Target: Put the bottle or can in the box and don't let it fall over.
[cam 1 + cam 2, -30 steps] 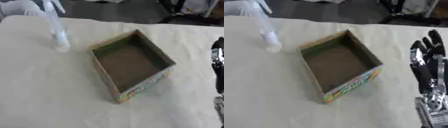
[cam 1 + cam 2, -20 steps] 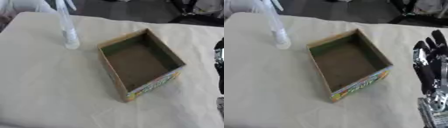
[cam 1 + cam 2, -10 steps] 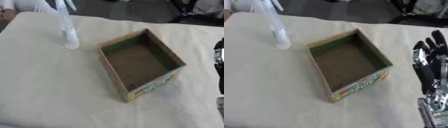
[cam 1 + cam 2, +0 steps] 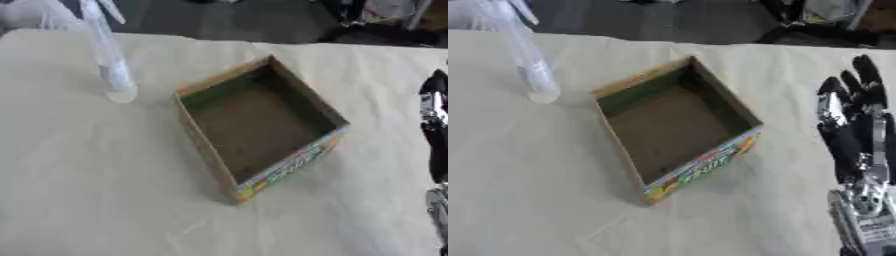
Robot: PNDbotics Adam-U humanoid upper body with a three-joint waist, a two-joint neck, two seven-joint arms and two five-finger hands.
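Cream cloth covers the counter (image 4: 87, 175) across the whole working area, with faint creases in it. An open rectangular cardboard box (image 4: 259, 125), brown inside with a printed multicoloured band along its near side wall, sits near the middle of the counter, turned at an angle so that one corner points toward the near edge. Its interior shows only the bare brown floor.

A tall, slim, clear plastic bottle (image 4: 107, 55) stands upright on the counter toward the far left, well apart from the cardboard box and outside it. At the bottle's top, a pale gloved hand of a person (image 4: 39, 14) shows at the far left edge; whether it touches the bottle cannot be told.

The right robot hand (image 4: 852, 125), black with silver parts, rests at the right edge of the right eye view, fingers straight and pointing away from the robot, released and holding nothing. It is apart from the cardboard box, beside the box's right side. The left robot hand appears in neither view.
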